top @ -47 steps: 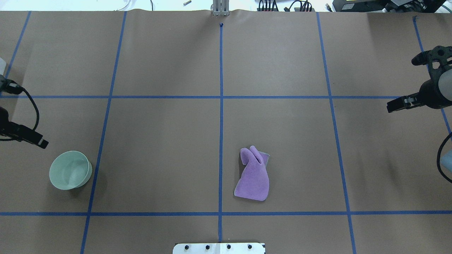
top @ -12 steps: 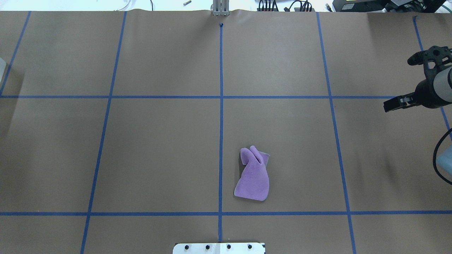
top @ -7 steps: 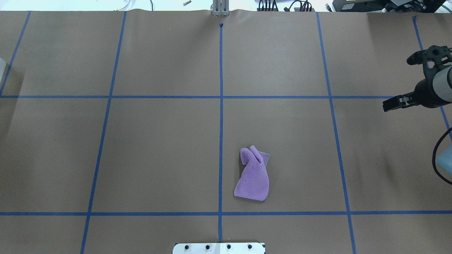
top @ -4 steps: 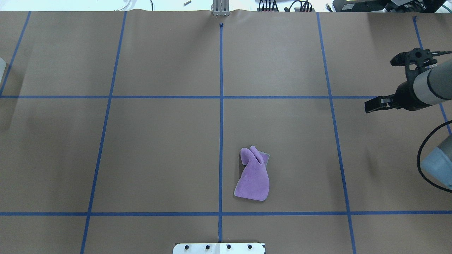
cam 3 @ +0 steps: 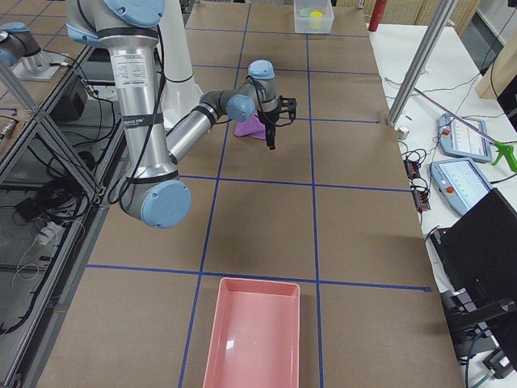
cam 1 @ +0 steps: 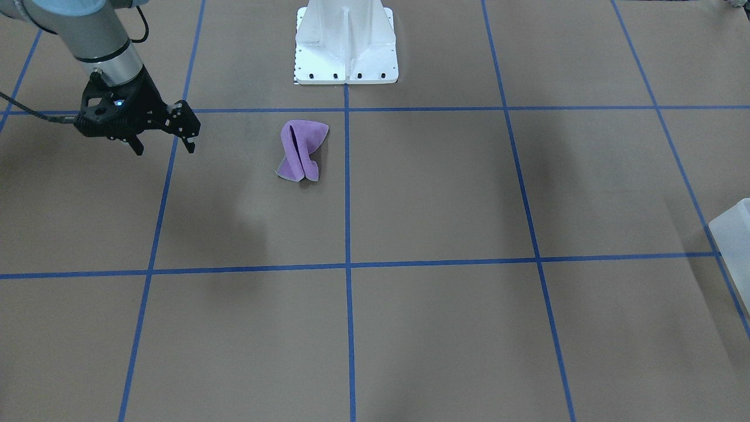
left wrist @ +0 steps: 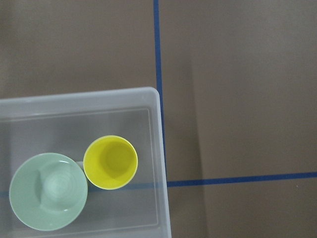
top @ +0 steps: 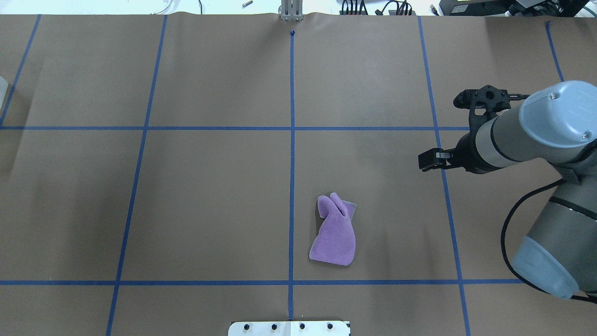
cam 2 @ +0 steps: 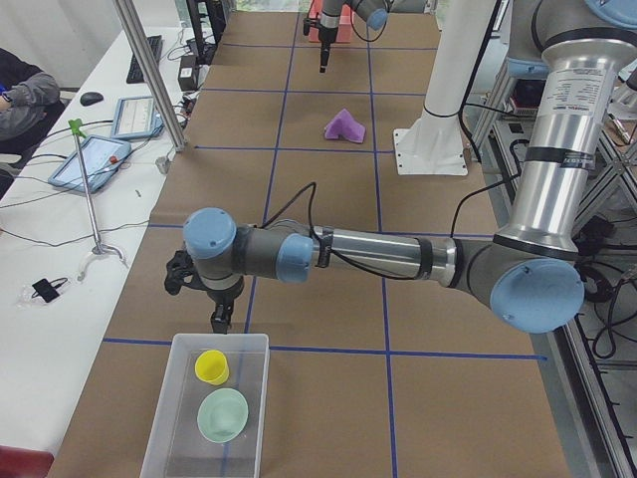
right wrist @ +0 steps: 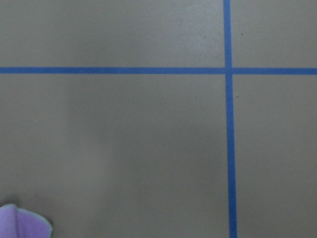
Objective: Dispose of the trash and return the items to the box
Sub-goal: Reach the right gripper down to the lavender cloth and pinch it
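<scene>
One purple cloth (cam 1: 300, 151) lies unsorted, upper centre; the right hand (cam 1: 164, 147), wide and empty, must next reach it.

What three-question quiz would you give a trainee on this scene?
1. True or false: the purple cloth lies on the table, outside the box.
2. What is in the box? A) the purple cloth B) a yellow cup and a green bowl C) nothing
3. Fill in: the right gripper is ___ and holds nothing.
Key: 1 true; 2 B; 3 open.
</scene>
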Motion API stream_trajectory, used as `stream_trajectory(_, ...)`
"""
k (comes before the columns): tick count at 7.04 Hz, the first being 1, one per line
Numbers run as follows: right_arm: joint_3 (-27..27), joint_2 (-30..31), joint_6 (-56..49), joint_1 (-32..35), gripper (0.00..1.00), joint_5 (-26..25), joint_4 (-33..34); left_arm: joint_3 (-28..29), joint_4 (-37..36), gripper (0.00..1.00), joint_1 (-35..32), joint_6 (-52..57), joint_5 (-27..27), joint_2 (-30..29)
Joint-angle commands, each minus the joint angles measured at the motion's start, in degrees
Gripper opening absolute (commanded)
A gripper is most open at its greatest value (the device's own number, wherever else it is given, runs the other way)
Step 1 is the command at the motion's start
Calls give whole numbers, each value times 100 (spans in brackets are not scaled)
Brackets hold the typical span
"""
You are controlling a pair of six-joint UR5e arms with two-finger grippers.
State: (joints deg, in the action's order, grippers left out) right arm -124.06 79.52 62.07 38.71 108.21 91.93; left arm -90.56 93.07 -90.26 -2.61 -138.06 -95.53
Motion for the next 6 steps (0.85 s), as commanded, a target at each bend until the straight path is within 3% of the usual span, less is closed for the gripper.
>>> stream_trajectory(1,-242,-601,671,-895,100,-596,833,-751,62,99,263,-152,16,798)
stream_trajectory(4,169,-1533,1551,-1952,99,-1274,1327,-709,71,99,263,-152,16,808)
stream_trajectory(6,811,-2000,1887,-2157,89,-1512,1257,-682,71,99,264,-143,7,817)
